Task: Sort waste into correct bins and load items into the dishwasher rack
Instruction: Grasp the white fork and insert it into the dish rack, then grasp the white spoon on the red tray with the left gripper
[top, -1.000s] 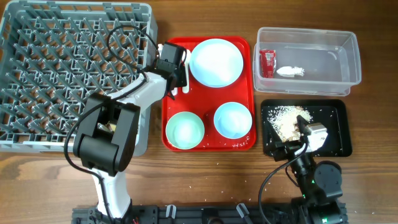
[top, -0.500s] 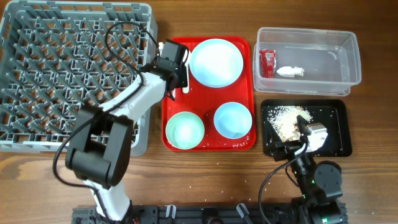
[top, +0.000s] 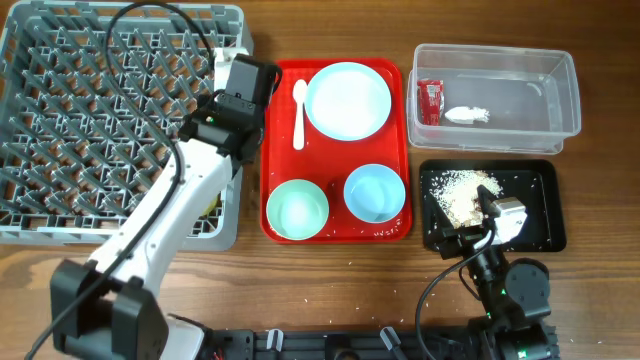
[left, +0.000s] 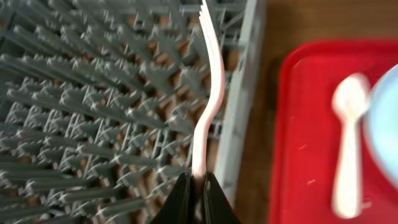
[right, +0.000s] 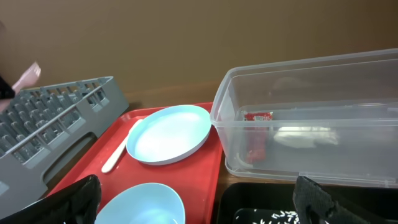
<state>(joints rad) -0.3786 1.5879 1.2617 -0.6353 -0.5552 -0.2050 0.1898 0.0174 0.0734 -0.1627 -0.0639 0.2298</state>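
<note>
My left gripper (left: 198, 182) is shut on the white fork (left: 209, 106) and holds it over the right edge of the grey dishwasher rack (top: 100, 120); from overhead that gripper (top: 240, 80) is beside the red tray. The white spoon (top: 298, 112), pale plate (top: 347, 98), mint-green bowl (top: 297, 208) and light-blue bowl (top: 374, 192) lie on the red tray. The clear tub (top: 560, 95) holds the red sachet (top: 430, 100) and the napkin (top: 466, 115). The black tray (top: 535, 205) holds food scraps (top: 458, 192). My right gripper (right: 198, 202) is open and empty over the black tray's near edge.
The flat red tray (top: 283, 170) lies between the rack and the bins. A bit of yellow (top: 209, 206) shows under my left arm at the rack's near right corner. Bare wooden table runs along the front edge. A few crumbs lie on the table near the red tray.
My left gripper has moved left from the red tray's left edge to over the rack's right edge, taking the fork with it. The spoon stays on the tray. The right arm is still.
</note>
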